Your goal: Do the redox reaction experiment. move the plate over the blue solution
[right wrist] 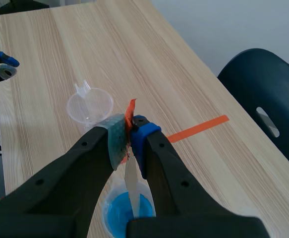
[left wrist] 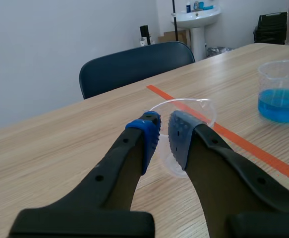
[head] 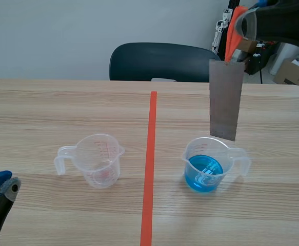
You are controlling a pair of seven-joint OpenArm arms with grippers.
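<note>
A grey-brown plate (head: 225,100) hangs upright from my right gripper (head: 237,51), which is shut on an orange tag above its top edge. Its lower end is just above the far rim of the beaker of blue solution (head: 209,165). In the right wrist view the plate (right wrist: 131,186) shows edge-on between the fingers of my right gripper (right wrist: 130,133), with the blue beaker (right wrist: 127,210) directly beneath. My left gripper (head: 0,184) moves low at the near left, closing on nothing. In its own view the left gripper (left wrist: 164,131) points at the empty beaker (left wrist: 184,116).
An empty clear beaker (head: 98,160) with red markings stands left of the orange tape line (head: 150,164). A dark chair (head: 162,61) sits behind the table's far edge. Boxes and gear stand at the back right.
</note>
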